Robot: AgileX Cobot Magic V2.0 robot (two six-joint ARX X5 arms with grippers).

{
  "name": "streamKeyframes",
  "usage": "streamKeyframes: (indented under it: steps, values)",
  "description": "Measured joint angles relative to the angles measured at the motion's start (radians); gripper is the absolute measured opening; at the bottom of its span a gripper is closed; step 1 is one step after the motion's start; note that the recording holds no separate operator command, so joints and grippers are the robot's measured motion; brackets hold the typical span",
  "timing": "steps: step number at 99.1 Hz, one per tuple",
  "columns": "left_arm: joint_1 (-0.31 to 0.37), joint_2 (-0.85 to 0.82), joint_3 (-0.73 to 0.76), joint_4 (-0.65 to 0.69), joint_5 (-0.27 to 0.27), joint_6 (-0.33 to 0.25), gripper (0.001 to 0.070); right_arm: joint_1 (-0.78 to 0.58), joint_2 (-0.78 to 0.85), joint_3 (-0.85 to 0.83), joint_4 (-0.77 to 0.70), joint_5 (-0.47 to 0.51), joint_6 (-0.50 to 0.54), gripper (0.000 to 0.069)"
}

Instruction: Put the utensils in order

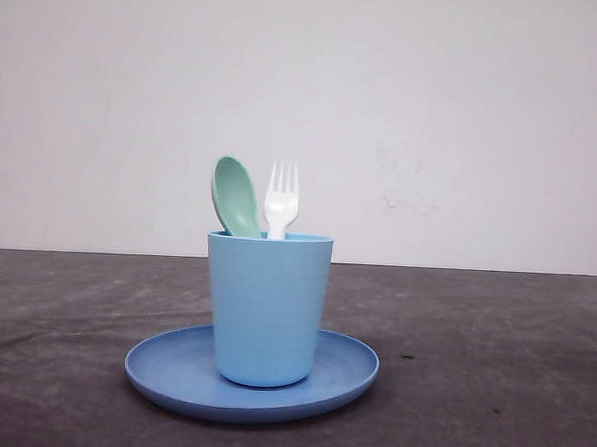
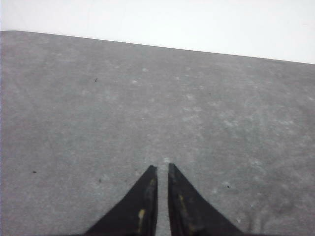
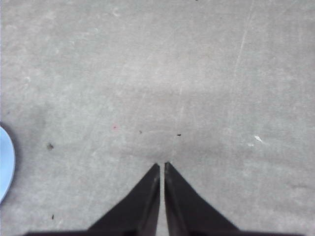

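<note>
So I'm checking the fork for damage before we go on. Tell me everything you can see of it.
The fork is small, white and looks like plastic. Four tines point straight up, even and unbent as far as the front view shows. It stands upright in the light blue cup, head above the rim, handle hidden inside. The green spoon stands close on its left; whether they touch is unclear. The cup sits on a blue plate.

A dark grey, scuffed table (image 1: 491,374) meets a plain white wall (image 1: 465,112) under soft, even light.
</note>
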Motion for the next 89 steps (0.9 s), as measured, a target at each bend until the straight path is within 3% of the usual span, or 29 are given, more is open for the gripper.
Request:
streamKeyframes:
  steps: [21, 39, 51, 70, 89]
  values:
    - [0.0, 0.0, 0.0, 0.0, 0.0, 0.0, 0.0013, -0.005, -0.021, -0.003, 0.018, 0.024, -0.007, 0.0014]
    - [0.0, 0.0, 0.0, 0.0, 0.0, 0.0, 0.0013, -0.026, -0.173, -0.071, 0.095, 0.033, -0.066, 0.0014]
    - [0.0, 0.0, 0.0, 0.0, 0.0, 0.0, 0.0013, -0.053, -0.326, -0.223, 0.232, 0.018, -0.092, 0.0014]
    - [0.0, 0.0, 0.0, 0.0, 0.0, 0.0, 0.0013, -0.095, -0.608, -0.558, 0.529, -0.116, -0.109, 0.0014]
    - [0.0, 0.0, 0.0, 0.0, 0.0, 0.0, 0.0013, -0.13, -0.779, -0.765, 0.619, -0.154, -0.11, 0.0014]
